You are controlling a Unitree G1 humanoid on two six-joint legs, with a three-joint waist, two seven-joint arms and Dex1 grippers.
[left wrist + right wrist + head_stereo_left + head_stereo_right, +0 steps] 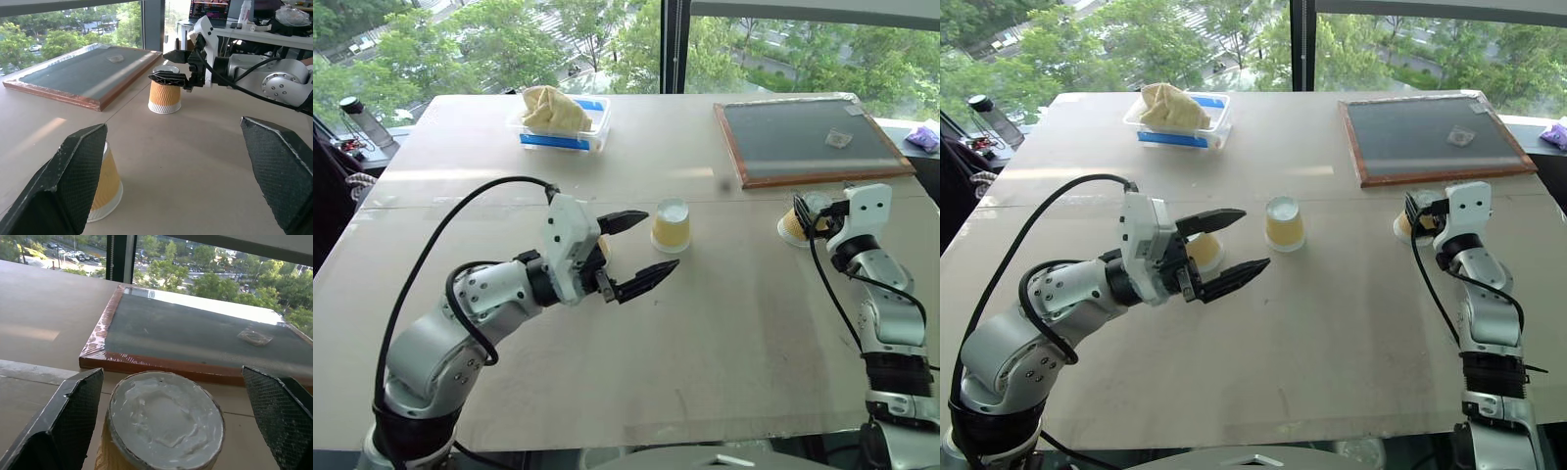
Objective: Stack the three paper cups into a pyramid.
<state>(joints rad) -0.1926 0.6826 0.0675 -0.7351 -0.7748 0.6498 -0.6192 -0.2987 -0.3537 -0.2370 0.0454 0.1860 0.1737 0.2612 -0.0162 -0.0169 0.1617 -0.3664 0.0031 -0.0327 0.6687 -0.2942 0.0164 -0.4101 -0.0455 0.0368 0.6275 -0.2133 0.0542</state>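
Yellow-orange cups, three of them, stand upside down and well apart on the table (724, 333); no pyramid has been stacked.

From the head camera I see my left gripper (638, 253) hovering over the table's middle, jaws wide and holding nothing, pointing toward 3 o'clock. The middle cup (671, 226) sits just past its fingertips at about 1 o'clock, not touching. In the right eye view the near cup (1205, 251) shows half hidden behind those black fingers, between the two of them as seen from here. My right gripper (813, 217) is out at 3 o'clock on the table, aimed toward 12, with the far cup (793, 227) right at its fingers. A framed board (808, 139) lies at 1 o'clock, and a clear tray (597, 125) holding a crumpled tan cloth (551, 109) lies at 11.

Through the left wrist camera my own two fingers (68, 181) stand wide apart. The middle cup (105, 183) stands just beside one of them, partly hidden by it. Further on, the right gripper (173, 66) spreads its fingers around the top of the far cup (165, 95); I can't tell whether they touch it. The board (83, 73) lies beyond.

Through the right wrist camera my fingers (63, 418) are spread wide with the far cup's white bottom (164, 418) between them, gaps on either side, so nothing is gripped. The board (190, 335) lies just behind it.
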